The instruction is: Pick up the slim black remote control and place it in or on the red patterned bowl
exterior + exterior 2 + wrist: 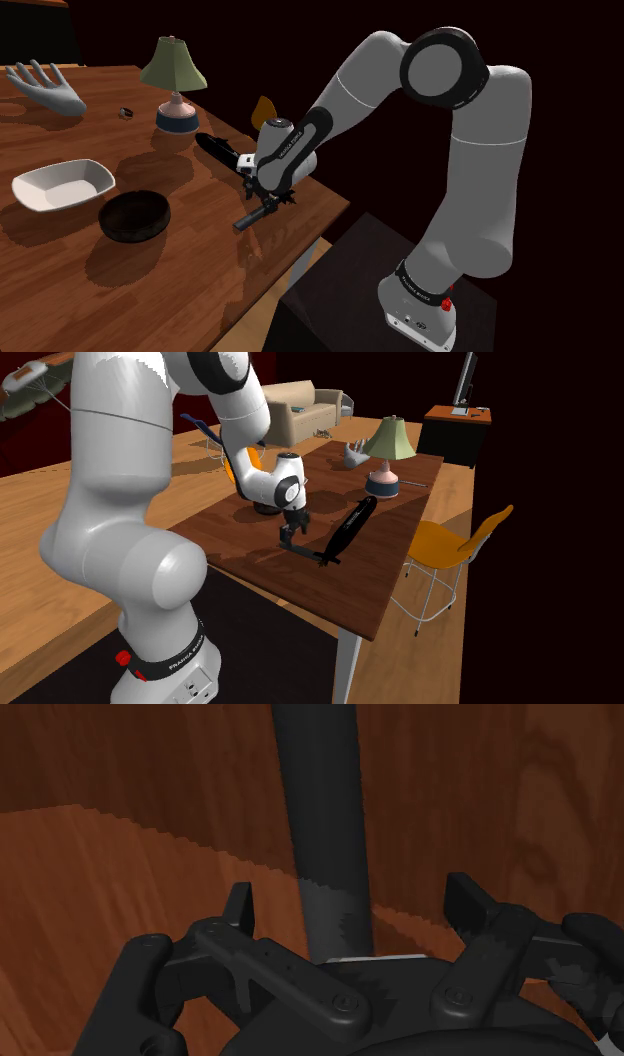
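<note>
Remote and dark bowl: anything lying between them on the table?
Nothing: the shoulder view shows bare wooden table between the black remote and the dark bowl.

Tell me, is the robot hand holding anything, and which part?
Nothing is held. The gripper is open, its fingers apart on either side of the black remote, not touching it.

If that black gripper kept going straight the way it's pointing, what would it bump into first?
The gripper would most likely meet the black remote lying between its open fingers, then the wooden table beneath; depth is hard to judge.
</note>
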